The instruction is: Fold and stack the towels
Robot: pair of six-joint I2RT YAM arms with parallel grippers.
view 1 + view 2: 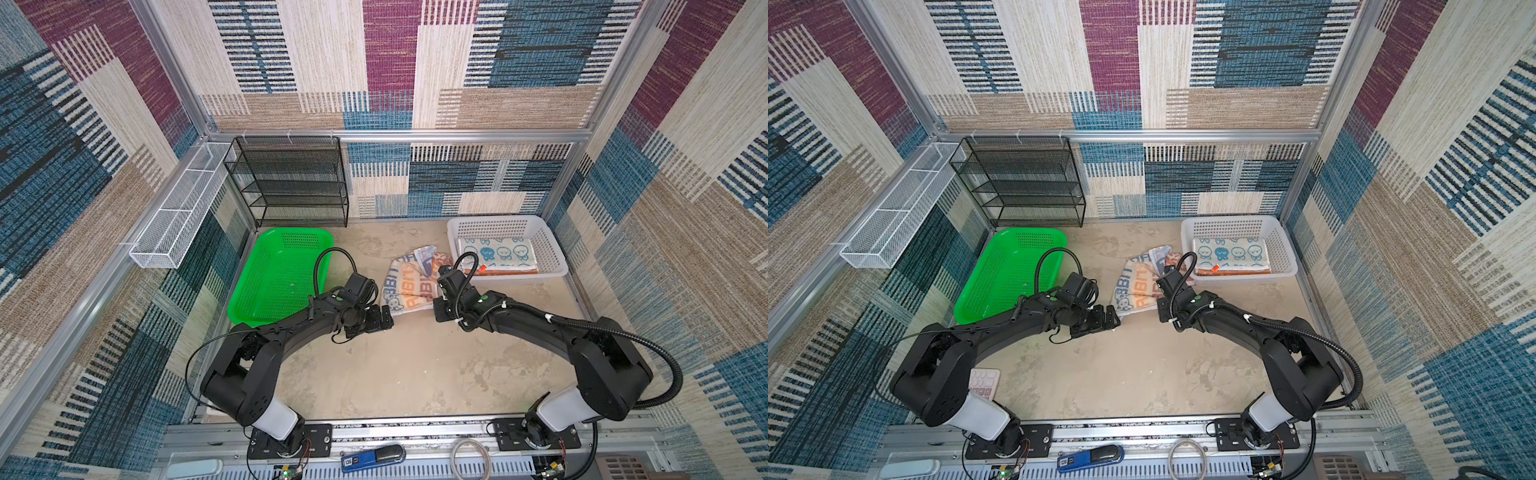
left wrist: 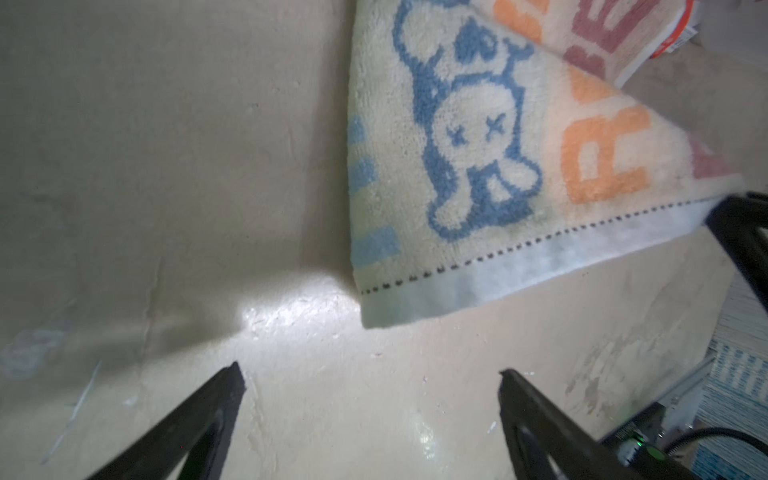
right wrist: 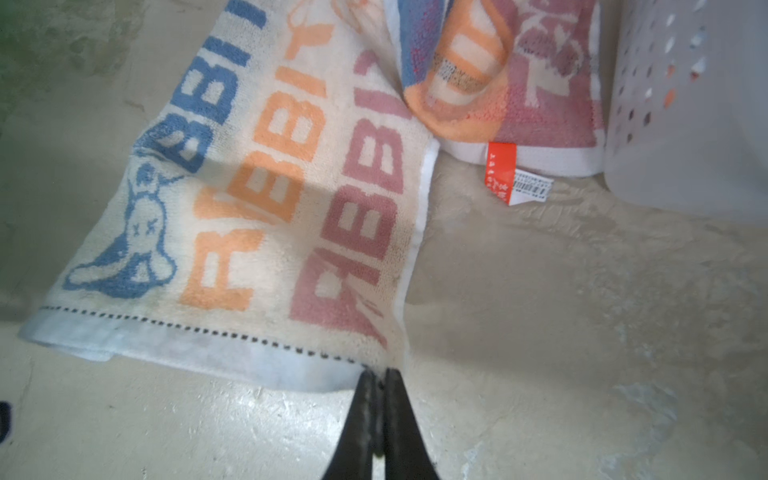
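Observation:
The whitish towel with "RABBIT" lettering lies rumpled mid-table, its far end turned over. My right gripper is shut on its near right corner at the hem. Near the near left corner, my left gripper stands open over bare table, touching nothing. In the white basket, a folded towel with blue rabbit faces rests on a folded orange towel.
A green basket sits behind the left arm. A black mesh shelf stands at the back, and a white wire tray hangs on the left wall. The white basket's wall stands close beside the towel's red tag.

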